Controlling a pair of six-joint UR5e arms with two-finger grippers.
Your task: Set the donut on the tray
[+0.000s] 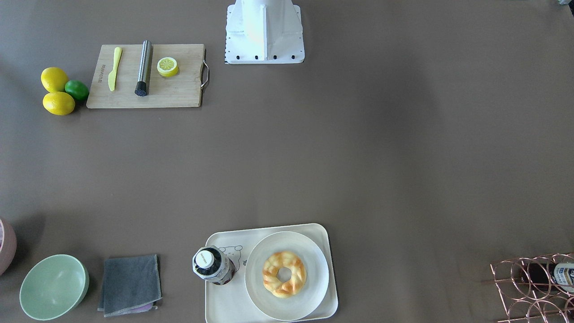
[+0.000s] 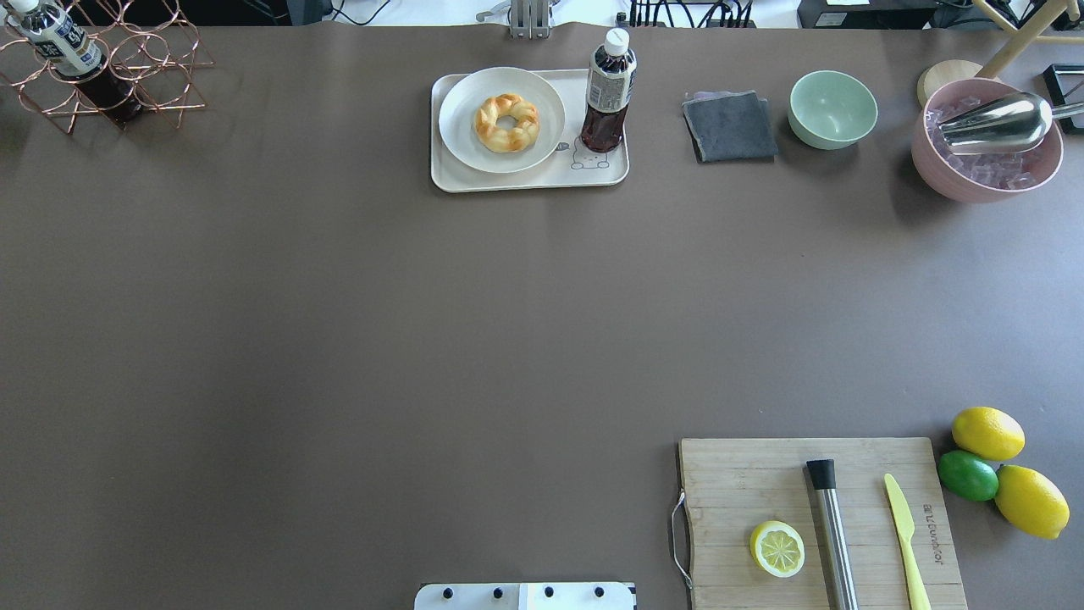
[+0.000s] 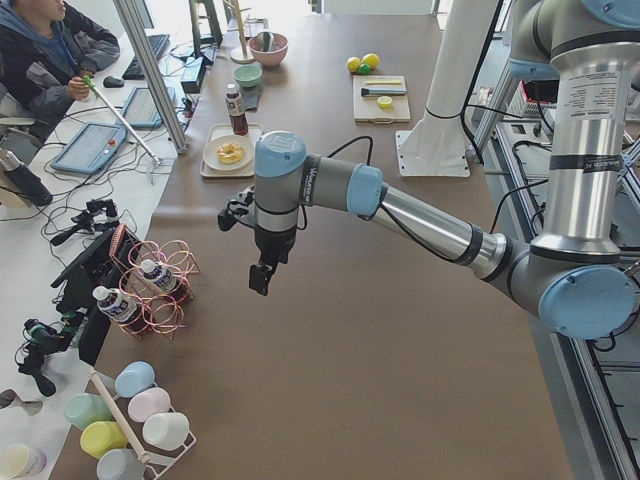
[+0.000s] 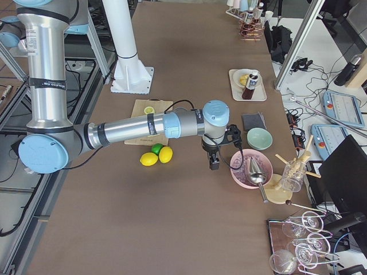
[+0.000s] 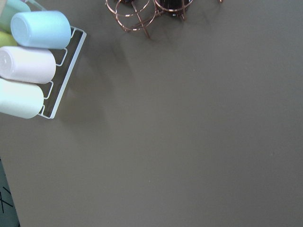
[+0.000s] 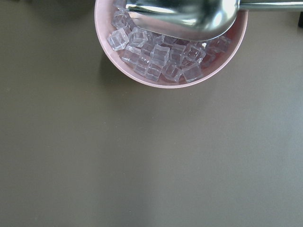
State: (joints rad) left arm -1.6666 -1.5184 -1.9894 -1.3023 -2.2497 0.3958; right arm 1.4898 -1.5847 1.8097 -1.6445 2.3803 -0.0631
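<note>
The donut (image 2: 506, 123), a braided golden ring, lies on a round off-white plate (image 2: 461, 106). The plate sits on the cream tray (image 2: 508, 180) at the table's far edge. From the front view the donut (image 1: 284, 273) is on the plate (image 1: 309, 255), inside the tray (image 1: 215, 309). My left gripper (image 3: 258, 280) hangs above bare table near the copper rack, far from the tray. My right gripper (image 4: 214, 164) hangs beside the pink ice bowl. Both show only in the side views, so I cannot tell whether they are open or shut.
A dark drink bottle (image 2: 608, 93) stands on the tray beside the plate. A grey cloth (image 2: 730, 127), green bowl (image 2: 833, 108) and pink ice bowl with scoop (image 2: 987, 144) are to its right. A cutting board (image 2: 821, 517), lemons (image 2: 987, 432) and copper rack (image 2: 102, 76) sit near the corners.
</note>
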